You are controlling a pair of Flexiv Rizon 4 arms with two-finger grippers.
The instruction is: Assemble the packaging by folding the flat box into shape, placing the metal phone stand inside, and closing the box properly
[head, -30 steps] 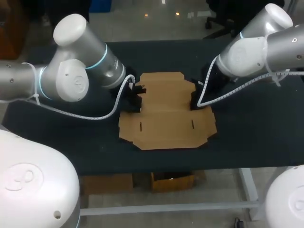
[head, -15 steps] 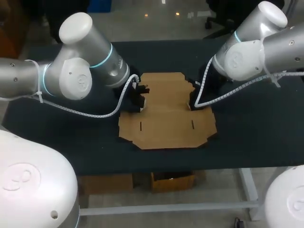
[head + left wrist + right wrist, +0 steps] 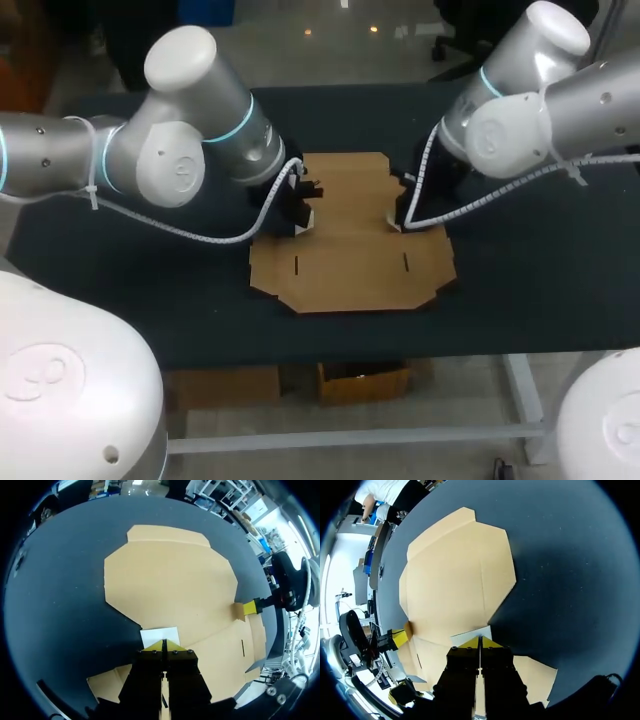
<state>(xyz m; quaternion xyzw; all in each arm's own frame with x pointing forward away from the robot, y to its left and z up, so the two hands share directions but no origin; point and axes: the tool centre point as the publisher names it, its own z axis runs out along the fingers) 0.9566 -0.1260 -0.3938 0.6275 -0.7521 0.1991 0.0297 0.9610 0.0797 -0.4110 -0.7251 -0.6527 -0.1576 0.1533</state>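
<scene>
The flat box (image 3: 350, 250) lies open and unfolded on the dark desk (image 3: 540, 270), between the two sets of jaws, with its wide panels spread out from them on both sides. The left arm (image 3: 170, 160) comes in over the desk and sets the left jaws at one side edge of the cardboard. In the left wrist view their yellow fingertips (image 3: 156, 646) are pressed together, with only a thin line between them, and they push against a small side flap (image 3: 160, 636) of the box. That flap stands up just ahead of the tips and shows a pale face, while the large tan panel stretches flat beyond it. The right arm (image 3: 520, 110) does the same on the opposite edge: the right jaws are closed tip to tip (image 3: 470, 642) against the matching flap (image 3: 471, 634), which rises pale directly ahead of them. Each wrist view shows the other arm's jaws across the cardboard. From the left jaws, a yellow tip (image 3: 251, 608) sits at the far edge against a small raised piece of cardboard; from the right jaws, the other yellow tip (image 3: 399, 636) sits at the far edge in the same way. In the head view, two short slots (image 3: 297, 265) are cut in the panel that lies on the near side of both jaws.
</scene>
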